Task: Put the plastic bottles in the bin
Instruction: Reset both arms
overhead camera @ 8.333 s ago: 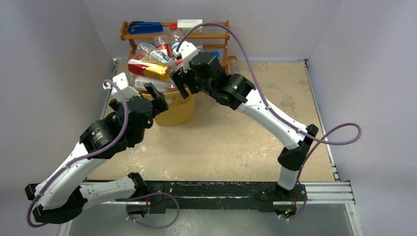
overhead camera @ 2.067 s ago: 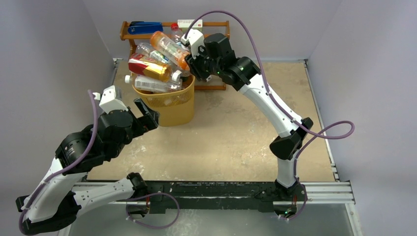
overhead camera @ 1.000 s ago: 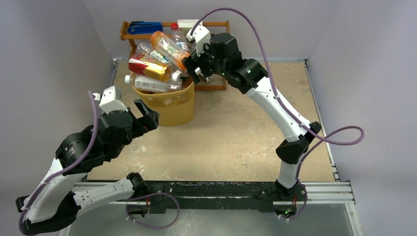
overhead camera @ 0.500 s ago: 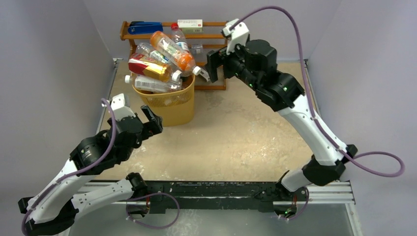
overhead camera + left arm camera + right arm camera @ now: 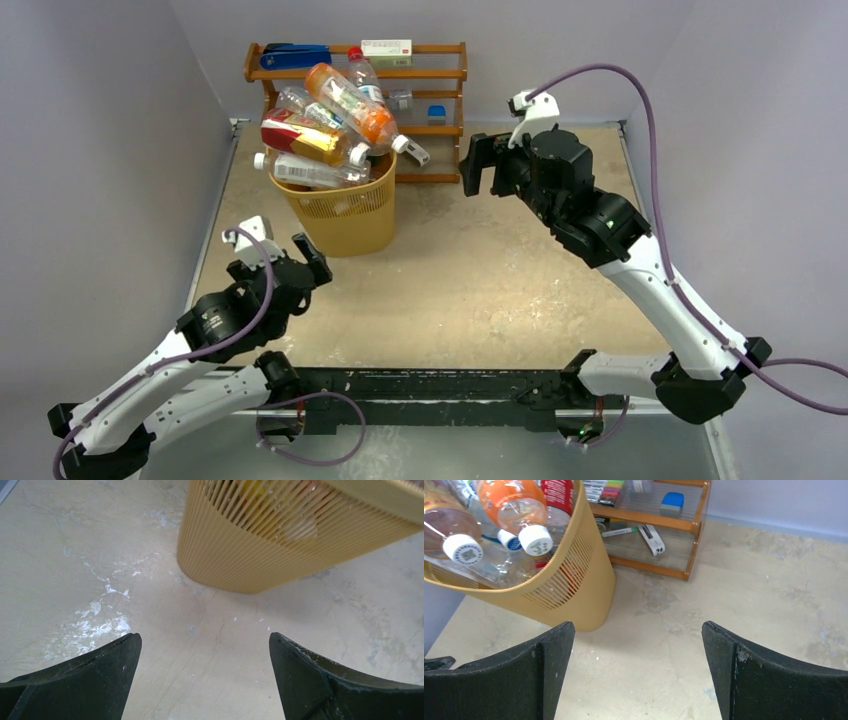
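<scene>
The left arm (image 5: 215,320) is drawing back and down over the tabletop (image 5: 480,280). The left jaws are standing apart, holding nothing, and are pointing at the lower wall of the bin (image 5: 350,225), close to it but not touching.

The right arm (image 5: 600,215) is drawing back to the right, away from the bin, and is higher. The right jaws are likewise standing apart and empty, hanging to the right of the bin, clear of it.

The bin is standing upright on the far left of the tabletop. The plastic bottles (image 5: 305,172) are lying heaped above its rim. An orange bottle (image 5: 350,100) is lying slanted on top, its white cap overhanging the right rim. A red-and-yellow labelled bottle (image 5: 300,138) is lying beneath it.

Directly behind the bin, a wooden shelf rack (image 5: 430,48) is standing against the wall. It is carrying a blue stapler (image 5: 295,55) and a white box (image 5: 386,46) on top.
</scene>
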{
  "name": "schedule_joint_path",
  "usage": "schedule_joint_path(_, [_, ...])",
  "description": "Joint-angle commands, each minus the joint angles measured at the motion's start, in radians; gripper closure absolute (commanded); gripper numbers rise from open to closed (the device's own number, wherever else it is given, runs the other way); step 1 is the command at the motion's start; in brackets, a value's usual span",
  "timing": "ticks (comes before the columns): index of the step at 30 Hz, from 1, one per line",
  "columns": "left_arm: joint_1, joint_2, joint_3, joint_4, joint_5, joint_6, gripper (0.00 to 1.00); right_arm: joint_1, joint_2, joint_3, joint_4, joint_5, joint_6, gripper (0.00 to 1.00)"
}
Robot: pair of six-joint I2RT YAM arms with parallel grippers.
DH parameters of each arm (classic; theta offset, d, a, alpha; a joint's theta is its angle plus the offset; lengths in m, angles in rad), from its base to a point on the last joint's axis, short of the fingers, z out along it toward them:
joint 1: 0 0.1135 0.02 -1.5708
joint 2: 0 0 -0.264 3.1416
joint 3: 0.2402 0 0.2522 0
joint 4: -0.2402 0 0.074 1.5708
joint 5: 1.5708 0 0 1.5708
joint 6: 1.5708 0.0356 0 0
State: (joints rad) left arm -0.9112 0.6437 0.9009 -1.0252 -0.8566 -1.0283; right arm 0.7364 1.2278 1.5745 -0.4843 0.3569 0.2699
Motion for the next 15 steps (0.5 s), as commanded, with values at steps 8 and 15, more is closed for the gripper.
schedule_joint_path(8, [-0.003,-0.047,-0.119,0.103,-0.248,-0.223,0.01,-0.034,-0.089,-0.079,-0.016,0.023,0.117,0.0])
schedule_joint_path(15, [0.003,0.012,-0.183,0.149,-0.272,-0.306,0.01,-0.049,-0.129,-0.121,-0.036,0.013,0.123,0.0])
